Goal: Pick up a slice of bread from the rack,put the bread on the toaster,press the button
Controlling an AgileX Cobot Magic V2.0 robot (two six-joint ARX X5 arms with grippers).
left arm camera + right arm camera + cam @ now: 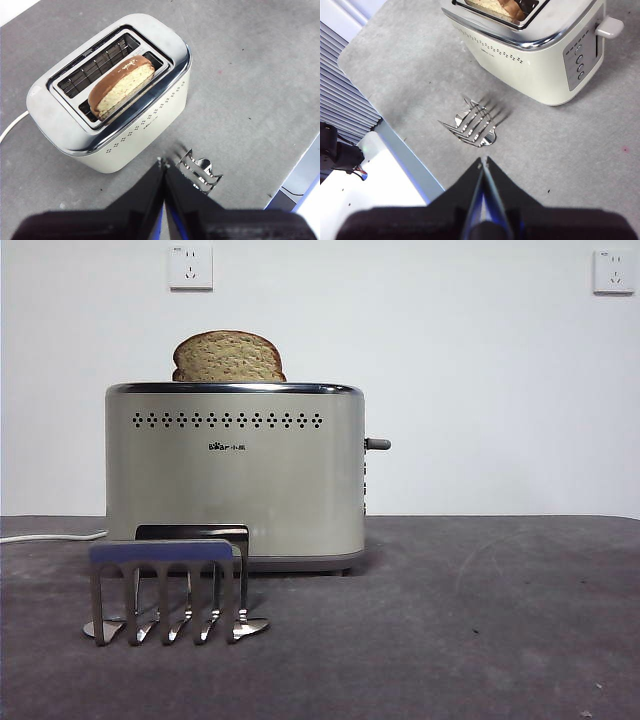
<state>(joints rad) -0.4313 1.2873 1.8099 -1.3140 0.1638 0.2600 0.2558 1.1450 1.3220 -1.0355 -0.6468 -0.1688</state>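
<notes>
The slice of bread (228,357) stands in a slot of the cream toaster (235,480), its rounded top sticking up above the chrome rim. From the left wrist view the bread (122,86) sits in the slot nearer the dotted side of the toaster (145,125). The metal rack (170,590) stands bare in front of the toaster. The button (378,444) juts from the toaster's right end, high on its slot (609,27). My left gripper (163,163) hovers shut to the left of the rack (200,172). My right gripper (483,161) is shut too, high off to the right of the rack (472,125).
A white power cord (50,536) runs left from the toaster across the grey mat. Small round buttons (579,61) line the toaster's end panel below the lever. The table edge (405,150) lies close to the rack. Two wall sockets (190,267) are behind.
</notes>
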